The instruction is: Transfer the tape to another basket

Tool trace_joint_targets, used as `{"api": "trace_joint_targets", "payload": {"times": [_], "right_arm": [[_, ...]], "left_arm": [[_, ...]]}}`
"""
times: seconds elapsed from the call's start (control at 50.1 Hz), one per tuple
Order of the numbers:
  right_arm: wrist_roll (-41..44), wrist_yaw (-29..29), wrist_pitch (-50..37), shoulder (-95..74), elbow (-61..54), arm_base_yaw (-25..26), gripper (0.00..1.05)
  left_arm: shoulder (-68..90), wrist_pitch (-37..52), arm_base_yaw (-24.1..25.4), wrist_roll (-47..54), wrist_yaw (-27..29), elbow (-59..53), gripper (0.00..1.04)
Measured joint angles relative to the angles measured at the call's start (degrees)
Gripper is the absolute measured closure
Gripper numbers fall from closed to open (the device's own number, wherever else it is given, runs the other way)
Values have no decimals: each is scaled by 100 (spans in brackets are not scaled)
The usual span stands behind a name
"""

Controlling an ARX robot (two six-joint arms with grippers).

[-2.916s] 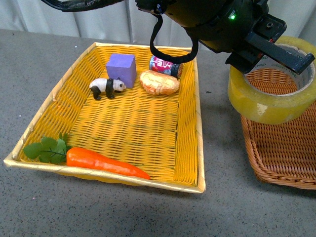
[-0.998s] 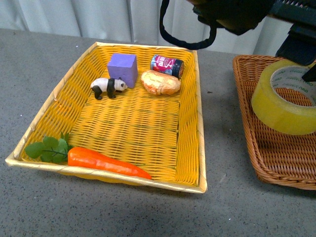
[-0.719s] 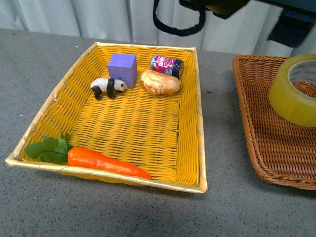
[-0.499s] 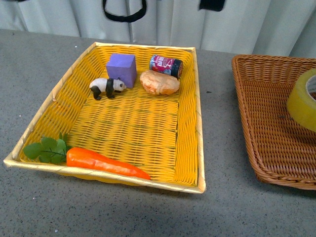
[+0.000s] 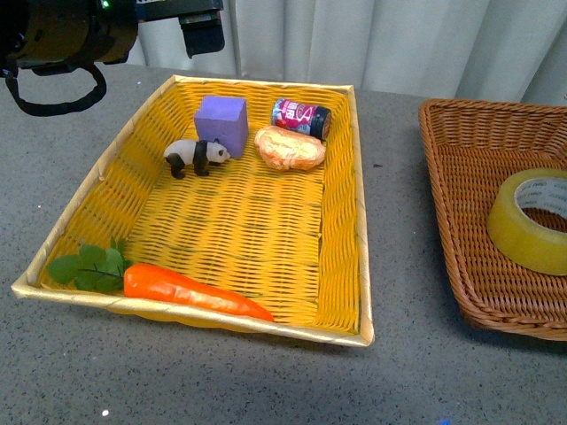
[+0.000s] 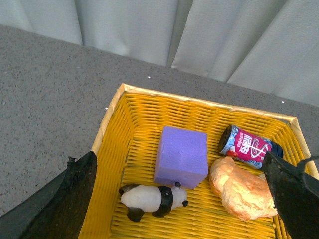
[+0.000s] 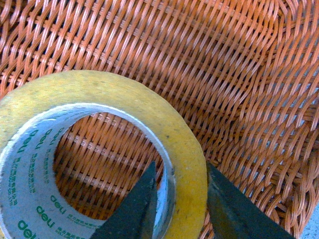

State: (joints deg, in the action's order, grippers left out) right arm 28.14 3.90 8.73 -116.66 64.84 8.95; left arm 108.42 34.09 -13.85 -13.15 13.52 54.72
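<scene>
The yellow tape roll [image 5: 530,220] sits inside the dark brown wicker basket [image 5: 461,239] at the right edge of the front view. In the right wrist view my right gripper [image 7: 182,209] is opening around the wall of the tape [image 7: 124,94], one finger inside the white green-printed core and one outside, over the basket weave [image 7: 239,64]. The right arm itself does not show in the front view. My left gripper [image 6: 182,199] is open and empty, hovering above the far end of the yellow basket; its arm shows at the front view's top left [image 5: 80,31].
The bright yellow basket [image 5: 356,221] holds a purple cube [image 5: 221,124], a toy panda [image 5: 195,157], a bread roll [image 5: 289,148], a red can [image 5: 300,117] and a carrot with green leaves [image 5: 190,293]. Grey tabletop lies between the baskets. Curtains hang behind.
The tape moved right, away from the yellow basket, and down into the brown basket. The right arm stayed out of the front view. The left arm drew back to the top left.
</scene>
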Motion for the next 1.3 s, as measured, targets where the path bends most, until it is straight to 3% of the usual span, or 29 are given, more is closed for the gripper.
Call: {"api": "trace_joint_targets", "payload": {"times": [0.1, 0.28, 0.419, 0.459, 0.539, 0.639, 0.699, 0.759, 0.939, 0.998, 1.298], "right_arm": [[-140, 2, -195, 48, -70, 24, 51], [-468, -168, -800, 442, -343, 129, 26], [-741, -96, -1202, 1047, -632, 256, 8], [-841, -66, -1392, 1224, -750, 299, 7], [-999, -116, -1996, 1606, -1091, 369, 10], [-1834, 649, -4649, 1779, -2065, 400, 25], [-2288, 656, -6155, 1945, -2874, 280, 38], [-2542, 610, -7038, 2271, -3464, 133, 52], [-2712, 332, -7584, 3005, -4625, -151, 91], [-2704, 232, -7534, 3303, -4918, -232, 104], [-2739, 0, -6983, 4691, -5722, -483, 104]], "left_arm": [[-105, 7, 17, -133, 46, -136, 7], [-389, -39, 63, -223, 269, -271, 7], [-695, 149, 146, -310, 389, -566, 7], [-765, 186, 164, -258, 411, -651, 7], [-905, 1377, 282, 282, -138, -1209, 19], [-1285, 2505, 404, 822, -417, -2022, 35], [-1681, 2761, 501, 1038, -494, -2468, 48], [-2035, 2833, 601, 1152, -586, -2887, 62], [-2682, 3176, 828, 1231, -785, -3886, 101], [-2900, 3139, 890, 1255, -850, -4170, 101], [-4275, 2465, 1355, 1272, -1314, -4868, 101]]}}
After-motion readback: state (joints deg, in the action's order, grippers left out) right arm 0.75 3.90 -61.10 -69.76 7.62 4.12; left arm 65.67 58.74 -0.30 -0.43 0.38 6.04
